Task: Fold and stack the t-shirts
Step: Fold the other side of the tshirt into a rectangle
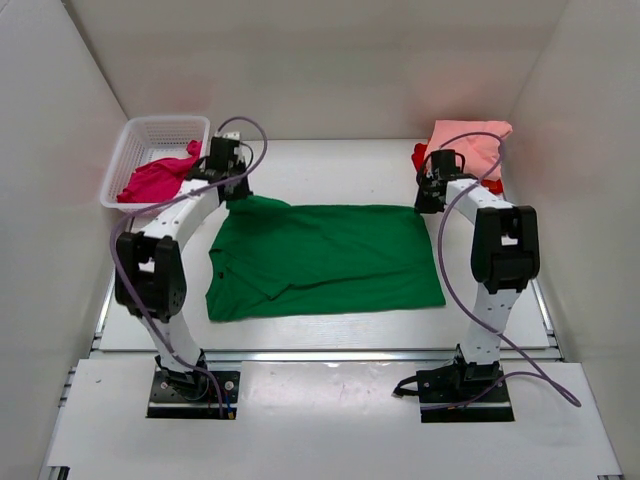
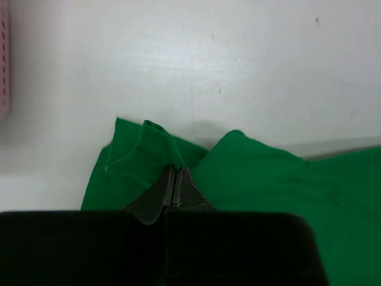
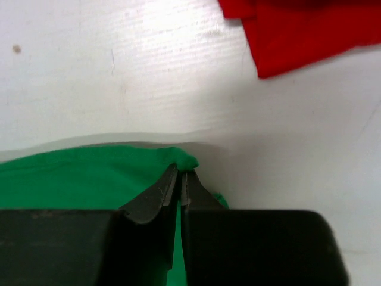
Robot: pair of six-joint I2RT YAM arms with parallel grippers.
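Top view: the green shirt (image 1: 330, 262) lies spread flat mid-table. The left gripper (image 1: 233, 196) is on its far-left corner and the right gripper (image 1: 428, 204) on the far-right one. A magenta shirt (image 1: 155, 180) sits in the basket (image 1: 150, 125), far left.

Left wrist: the jaws are clamped on a bunched green fold.

Right wrist: the jaws pinch only the hem's very edge, with a red shirt (image 3: 297, 30) beyond. That thin bite could slip as it lifts and skew the fold.

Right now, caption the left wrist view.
Left gripper shut on a bunched corner of the green t-shirt on the white table.
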